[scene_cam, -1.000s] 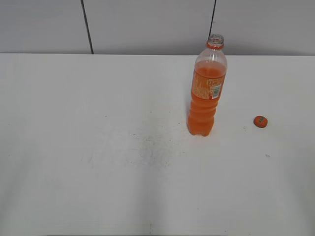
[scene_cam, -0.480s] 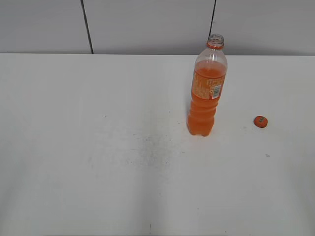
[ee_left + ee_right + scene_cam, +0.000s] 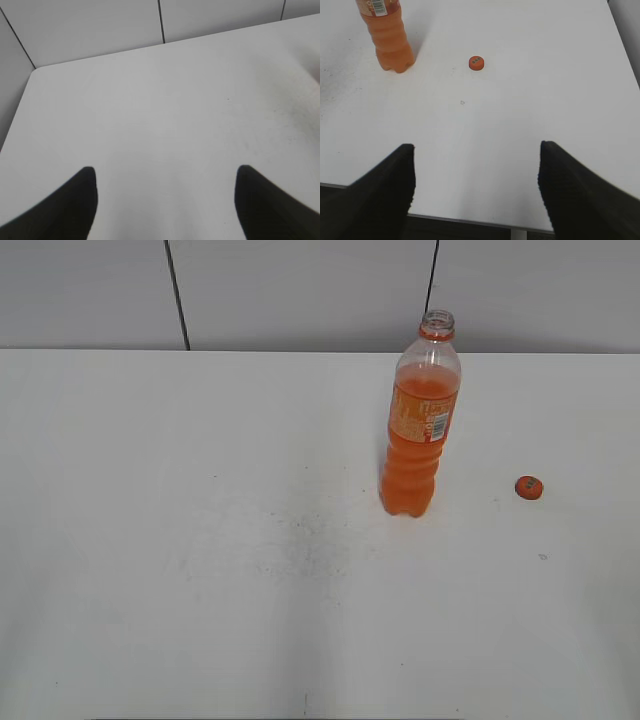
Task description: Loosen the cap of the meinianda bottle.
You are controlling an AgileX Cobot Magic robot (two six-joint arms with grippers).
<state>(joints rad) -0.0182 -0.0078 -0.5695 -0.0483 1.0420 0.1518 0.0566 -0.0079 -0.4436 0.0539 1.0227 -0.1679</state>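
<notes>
Exterior view: bottle (image 3: 420, 420) label lettering seemingly illegible.

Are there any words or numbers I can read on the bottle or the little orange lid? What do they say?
None can be read.
The meinianda bottle: its orange label has pale lettering and a white patch with tiny print, too small and blurred to read.
The cap, lying on the table apart from the bottle: a small dark mark on top, too small to read.
The table and wall carry no writing.

The meinianda bottle (image 3: 420, 420) stands upright, uncapped; the cap (image 3: 529, 486) lies apart on the table (image 3: 200, 540).
</notes>
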